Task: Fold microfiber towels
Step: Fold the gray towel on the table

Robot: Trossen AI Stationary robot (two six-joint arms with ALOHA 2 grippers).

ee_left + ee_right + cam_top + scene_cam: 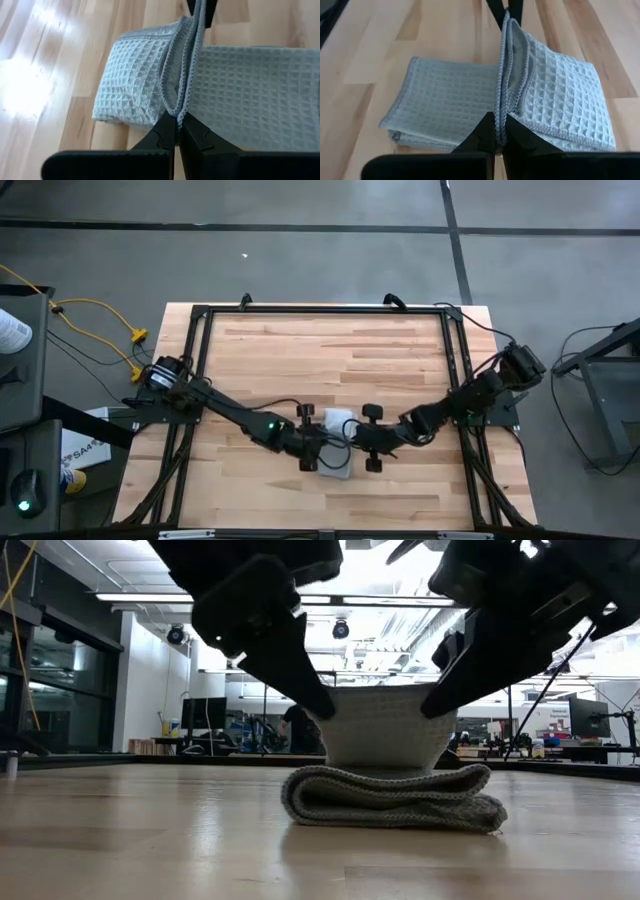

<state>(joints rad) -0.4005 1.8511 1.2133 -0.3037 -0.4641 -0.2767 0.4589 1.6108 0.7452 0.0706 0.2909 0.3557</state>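
Observation:
A light grey waffle-weave microfiber towel (390, 798) lies folded in several layers on the wooden table (300, 350), near its front middle. A flap of it (380, 730) stands raised between my two grippers. My left gripper (178, 125) is shut on one end of the flap's top edge. My right gripper (500, 127) is shut on the other end. In the high view the left gripper (318, 446) and the right gripper (352, 442) meet over the towel (338, 463) from either side. My left gripper pinches the flap's hemmed edge (176, 107) between its two fingers; two stitched hems lie together there. The fingers slant down from the table's left. The edge runs straight to the other gripper, and the towel's lower folds rest on the table. My right gripper pinches the same hemmed edge at its other end (502, 107) between its two fingers, two hems together. It slants down from the table's right. The flap stands up from the folded stack (445, 105), which stays on the wood.
A black metal frame (200, 315) runs around the tabletop. Yellow cables (100, 320) and boxes lie off the left side. Bare wood lies on all sides of the towel. Beyond the far edge the low view shows a room with desks and monitors (205, 715).

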